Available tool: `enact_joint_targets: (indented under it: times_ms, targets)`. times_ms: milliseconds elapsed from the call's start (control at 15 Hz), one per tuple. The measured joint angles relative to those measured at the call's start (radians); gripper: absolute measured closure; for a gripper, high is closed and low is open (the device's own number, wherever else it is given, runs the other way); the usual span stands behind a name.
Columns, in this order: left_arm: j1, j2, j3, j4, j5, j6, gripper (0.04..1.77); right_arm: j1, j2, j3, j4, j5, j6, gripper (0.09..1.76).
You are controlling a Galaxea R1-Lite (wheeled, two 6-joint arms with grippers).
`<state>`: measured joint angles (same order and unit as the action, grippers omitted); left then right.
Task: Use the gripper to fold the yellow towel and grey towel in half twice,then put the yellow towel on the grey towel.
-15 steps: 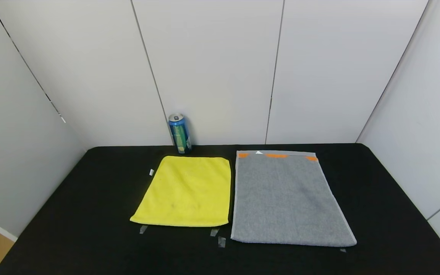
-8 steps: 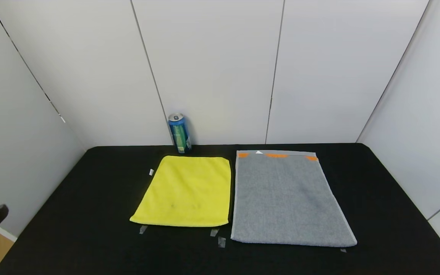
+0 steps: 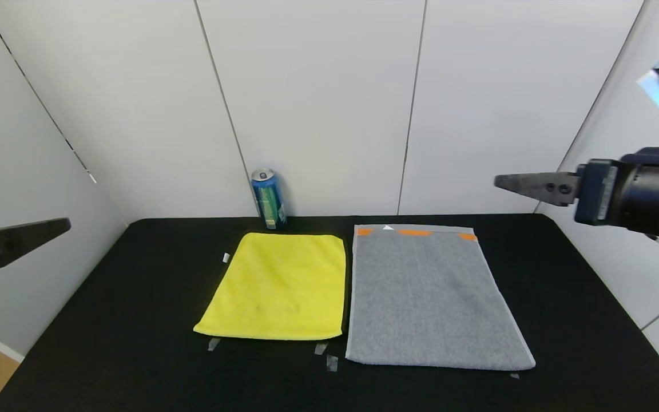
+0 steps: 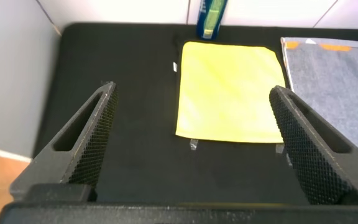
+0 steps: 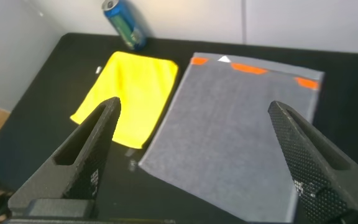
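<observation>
The yellow towel (image 3: pixel 280 284) lies flat and unfolded on the black table, left of centre; it also shows in the left wrist view (image 4: pixel 230 90) and the right wrist view (image 5: pixel 129 96). The grey towel (image 3: pixel 429 297) lies flat beside it on the right, its orange-and-white band at the far end; it shows in the right wrist view (image 5: pixel 241 137) too. My left gripper (image 3: pixel 49 228) hovers open and empty at the far left, above the table's left edge. My right gripper (image 3: pixel 512 183) hovers open and empty, high at the right.
A blue drink can (image 3: pixel 268 199) stands upright at the table's back edge, behind the yellow towel. Small tape marks (image 3: pixel 326 355) lie on the table (image 3: pixel 135 320) near the towels' front corners. White wall panels enclose the back and both sides.
Both arms have come into the head view from its left and right edges. The towels and the can have not moved.
</observation>
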<state>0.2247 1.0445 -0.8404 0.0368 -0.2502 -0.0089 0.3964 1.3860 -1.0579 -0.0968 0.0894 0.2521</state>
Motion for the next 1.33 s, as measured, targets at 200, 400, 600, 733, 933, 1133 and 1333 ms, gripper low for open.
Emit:
enact_joint_targets:
  times_ms: [200, 400, 600, 733, 933, 1133, 1333]
  targets:
    - [0.117, 0.139, -0.048, -0.007, -0.152, 0.000, 0.09, 0.080, 0.168, -0.113, 0.001, 0.002, 0.031, 0.14]
    - [0.154, 0.273, -0.063, -0.039, -0.190, -0.005, 0.09, 0.165, 0.321, -0.212, 0.004, 0.009, 0.084, 0.14]
    - [0.147, 0.393, -0.071, -0.044, -0.236, -0.012, 0.09, 0.231, 0.454, -0.303, 0.004, 0.043, 0.151, 0.14]
    - [0.142, 0.474, -0.077, -0.046, -0.249, -0.012, 0.09, 0.248, 0.534, -0.358, 0.005, 0.103, 0.187, 0.14]
    - [0.143, 0.607, -0.100, -0.045, -0.284, -0.008, 0.09, 0.253, 0.653, -0.430, 0.005, 0.160, 0.231, 0.14]
    - [0.135, 0.729, -0.127, -0.044, -0.316, -0.003, 0.09, 0.245, 0.768, -0.492, 0.007, 0.202, 0.254, 0.14]
    - [0.116, 0.825, -0.141, -0.041, -0.363, -0.001, 0.09, 0.243, 0.856, -0.519, 0.040, 0.211, 0.259, 0.14]
